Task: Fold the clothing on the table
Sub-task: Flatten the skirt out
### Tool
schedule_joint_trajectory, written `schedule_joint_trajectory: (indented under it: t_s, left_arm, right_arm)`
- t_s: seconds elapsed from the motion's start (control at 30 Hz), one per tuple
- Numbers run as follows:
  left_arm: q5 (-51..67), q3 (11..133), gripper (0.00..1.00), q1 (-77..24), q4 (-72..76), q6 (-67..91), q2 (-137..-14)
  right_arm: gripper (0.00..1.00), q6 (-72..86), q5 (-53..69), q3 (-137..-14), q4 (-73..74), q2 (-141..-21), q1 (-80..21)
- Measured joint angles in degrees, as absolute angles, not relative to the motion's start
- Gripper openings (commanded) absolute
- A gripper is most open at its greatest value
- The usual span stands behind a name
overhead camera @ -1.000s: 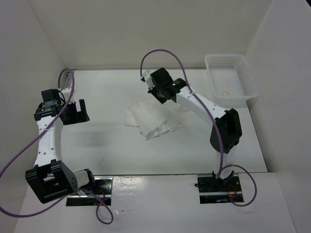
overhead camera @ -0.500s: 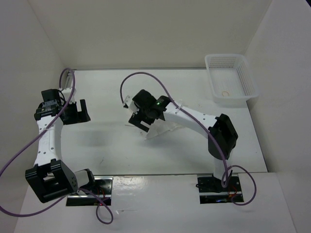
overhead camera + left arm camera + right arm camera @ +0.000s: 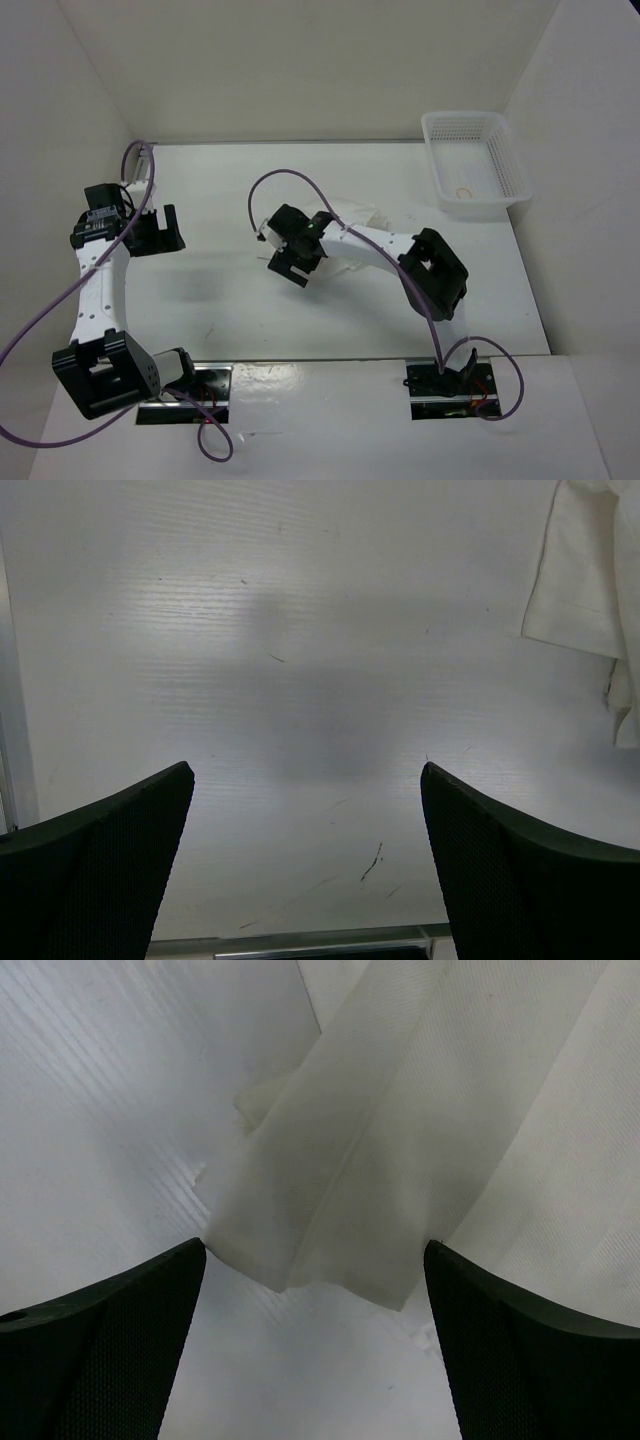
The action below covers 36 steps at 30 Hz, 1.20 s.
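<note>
We see the table (image 3: pixel 220 300) carrying the clothing (image 3: pixel 420 1110) near its middle, bunched in folds and, as far as we can tell, largely hidden beneath the right arm. The right tool (image 3: pixel 315 1255) hangs wide over its edge, gripping nothing. The left tool (image 3: pixel 305 775) gapes wide, well apart.

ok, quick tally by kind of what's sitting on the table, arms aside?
clothing: 1
basket: 1
small round item inside the basket, too small to identify: 1
Total: 3
</note>
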<state>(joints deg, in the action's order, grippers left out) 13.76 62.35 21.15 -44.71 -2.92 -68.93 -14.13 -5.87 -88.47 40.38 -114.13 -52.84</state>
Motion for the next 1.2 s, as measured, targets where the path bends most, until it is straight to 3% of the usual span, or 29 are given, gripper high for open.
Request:
schedule_joint_trajectory:
  t_s: [0.17,0.27,0.33,0.37,0.47,0.5,0.73,0.97,1.03,1.07,1.1,1.17,1.2]
  left_arm:
    - [13.8,62.3,1.0,21.1,-44.7,-2.9,-68.7]
    - [13.8,62.3,1.0,21.1,-44.7,-2.9,-68.7]
    - [13.8,62.3,1.0,21.1,-44.7,-2.9,-68.7]
    - [13.8,62.3,1.0,21.1,-44.7,-2.9,-68.7]
    - [13.8,62.3,1.0,21.1,-44.7,-2.9,-68.7]
    - [13.8,62.3,1.0,21.1,-44.7,-2.9,-68.7]
    - [13.8,62.3,1.0,21.1,-44.7,-2.9,-68.8]
    - [16.4,62.3,1.0,21.0,-44.7,-4.3,-69.9]
    - [17.6,62.3,1.0,20.5,-44.7,-5.2,-70.9]
    - [18.4,62.3,0.99,20.1,-44.7,-5.8,-71.4]
    - [19.1,62.3,0.99,19.5,-44.8,-6.3,-72.1]
    - [21.0,62.3,0.97,18.1,-44.8,-7.8,-73.3]
    - [21.6,62.3,0.97,17.5,-44.8,-8.2,-73.8]
  right_arm:
    - [0.91,-13.5,-5.3,-88.4,39.7,-115.4,-52.8]
    - [0.84,-13.1,-5.1,-88.4,39.2,-116.3,-52.8]
    - [0.73,-13.0,-5.1,-88.0,38.5,-116.9,-52.8]
    - [0.43,-13.0,-5.1,-87.9,38.3,-117.2,-52.8]
    - [0.05,-12.6,-5.9,-87.3,37.5,-118.2,-52.8]
    - [0.0,-12.7,-6.4,-87.2,37.2,-118.3,-52.8]
    - [0.0,-12.5,-8.6,-89.2,37.9,-118.0,-50.4]
    - [0.0,-14.9,-10.2,-104.8,41.5,-111.9,-36.6]
    - [0.05,-15.9,-12.4,-108.0,40.7,-108.1,-32.0]
    - [0.45,-16.4,-13.9,-108.3,39.7,-106.0,-30.0]
    - [0.66,-16.8,-16.1,-108.2,38.6,-103.8,-28.2]
    - [0.99,-18.1,-21.3,-106.2,34.1,-100.5,-25.4]
    - [0.99,-18.5,-24.1,-104.6,31.9,-99.4,-24.4]
